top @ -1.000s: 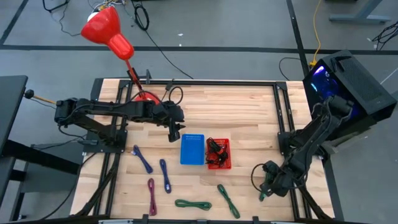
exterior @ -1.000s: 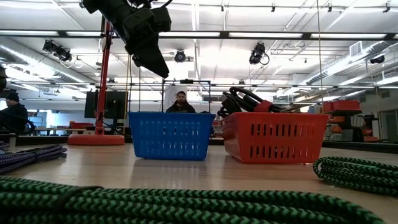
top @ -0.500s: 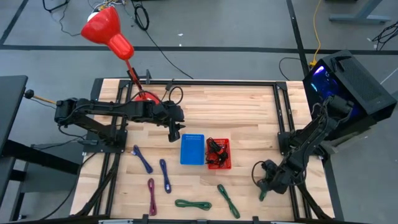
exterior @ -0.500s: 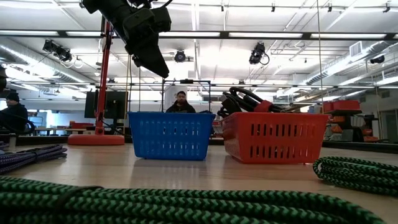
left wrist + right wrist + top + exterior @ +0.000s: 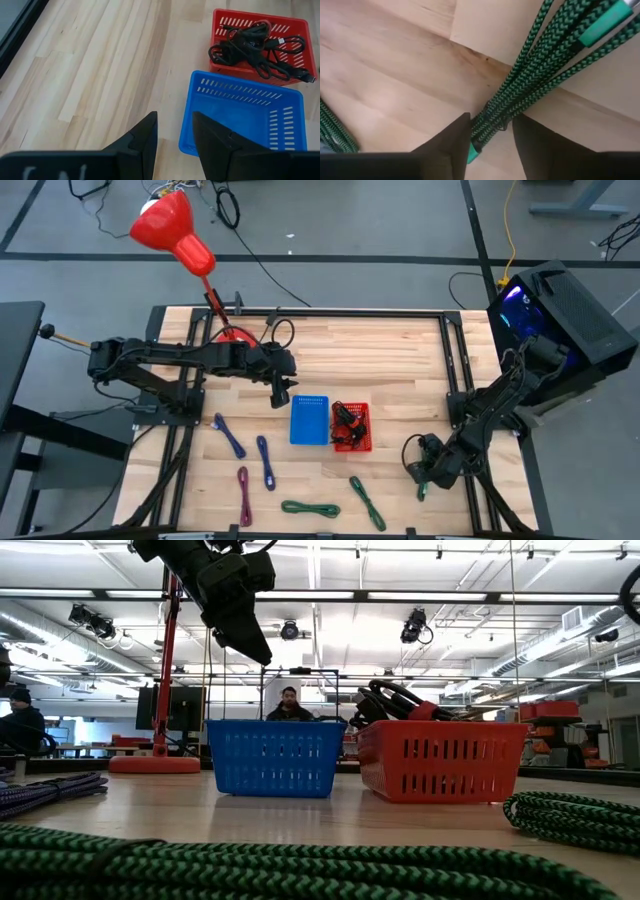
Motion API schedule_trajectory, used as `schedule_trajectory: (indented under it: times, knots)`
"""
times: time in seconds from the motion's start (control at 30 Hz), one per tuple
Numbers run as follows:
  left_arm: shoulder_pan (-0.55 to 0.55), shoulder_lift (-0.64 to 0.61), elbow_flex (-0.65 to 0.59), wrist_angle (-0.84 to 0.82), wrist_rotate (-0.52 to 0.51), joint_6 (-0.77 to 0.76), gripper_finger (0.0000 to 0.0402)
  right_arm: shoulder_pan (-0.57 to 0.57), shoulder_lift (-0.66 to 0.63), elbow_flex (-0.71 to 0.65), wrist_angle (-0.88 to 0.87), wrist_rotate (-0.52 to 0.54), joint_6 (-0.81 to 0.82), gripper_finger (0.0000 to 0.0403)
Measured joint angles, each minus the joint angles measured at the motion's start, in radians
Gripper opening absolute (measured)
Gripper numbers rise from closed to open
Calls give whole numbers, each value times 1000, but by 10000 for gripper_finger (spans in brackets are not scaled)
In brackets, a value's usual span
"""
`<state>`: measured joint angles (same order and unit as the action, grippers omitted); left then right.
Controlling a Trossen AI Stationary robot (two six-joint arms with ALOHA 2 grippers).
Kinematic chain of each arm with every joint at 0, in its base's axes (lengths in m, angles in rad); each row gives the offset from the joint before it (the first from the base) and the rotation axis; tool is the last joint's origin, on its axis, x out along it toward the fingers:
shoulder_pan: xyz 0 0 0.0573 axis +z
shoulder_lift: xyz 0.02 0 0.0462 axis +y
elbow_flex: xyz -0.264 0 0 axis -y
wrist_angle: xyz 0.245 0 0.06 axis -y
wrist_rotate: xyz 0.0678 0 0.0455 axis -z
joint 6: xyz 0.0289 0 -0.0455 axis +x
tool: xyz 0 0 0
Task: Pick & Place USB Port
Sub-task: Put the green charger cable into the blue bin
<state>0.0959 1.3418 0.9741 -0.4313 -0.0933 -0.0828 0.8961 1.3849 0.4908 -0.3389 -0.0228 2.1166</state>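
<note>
The right gripper (image 5: 491, 132) straddles a bundled green braided cable (image 5: 530, 85) on the wooden table (image 5: 400, 355), fingers apart and not yet clamped; it looks light, limp and grippy, best pinched mid-bundle; the left gripper (image 5: 174, 131), part-open and empty, hangs beside the blue slotted plastic basket (image 5: 285, 150).

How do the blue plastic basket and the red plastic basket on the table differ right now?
The blue plastic basket is empty; the red plastic basket holds a tangle of black cables. In the overhead view, the blue basket sits on the left, nearer the left arm, and looks about the same size as the red one. Both are slotted rectangular baskets standing upright, side by side.
</note>
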Motion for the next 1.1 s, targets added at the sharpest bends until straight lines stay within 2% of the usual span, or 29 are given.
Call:
schedule_trajectory:
  times: [0.1, 0.23, 0.47, 0.6, 0.77, 0.9, 1.0, 1.1]
  knots:
    - [0, 0, 0, 0, 0, 1, 126, -12, 2, 0, -10, -28, -5, 116]
    - [0, 0, 0, 0, 0, 1, 126, -12, 3, -1, -14, -26, -47, 27]
    - [0, 0, 0, 0, 0, 1, 126, -29, -21, 4, -50, -9, -107, 7]
    - [0, 0, 0, 7, 0, 0, 126, -85, -83, 51, -208, 141, -221, 4]
    - [1, 0, 0, 50, 0, -10, 126, -167, -162, 156, -298, 327, -437, 4]
    - [-2, 0, 0, 131, 1, -4, 126, -231, -188, 249, -296, 542, -683, 4]
    - [-2, 0, 0, 229, 29, 41, 126, -282, -188, 303, -292, 645, -897, 4]
    - [-2, 0, 0, 354, 105, 70, 126, -331, -189, 354, -253, 731, -1117, 4]
